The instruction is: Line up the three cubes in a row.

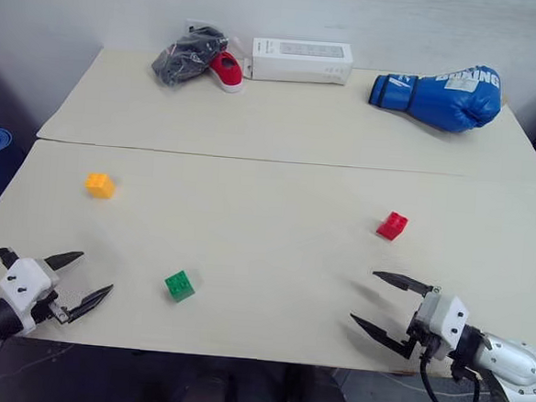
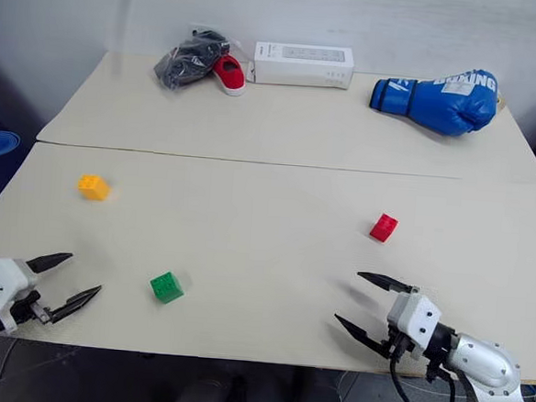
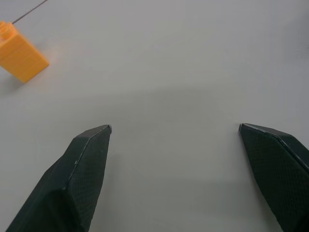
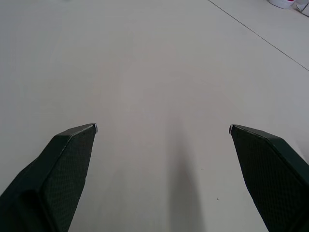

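Lighting: even, diffuse and fairly bright across the pale counter (image 1: 274, 247); no glare or hot spots.
Shadows: soft and short, a small one beside each cube and a faint one beneath each gripper near the front edge.
Surroundings: dim past the counter's left and right edges.
Focus: head views sharp throughout. Wrist views clear on the counter surface, with a soft, broad shadow band between the jaws.

Our left gripper (image 1: 95, 275) low at near-left table edge, fingers spread wide, nothing between them, pointing forward and slightly inward. Our right gripper (image 1: 371, 300) low at near-right edge, fingers likewise wide apart, empty, angled toward centre. Both wrists roughly level, tilted slightly downward. Our two arms well apart.
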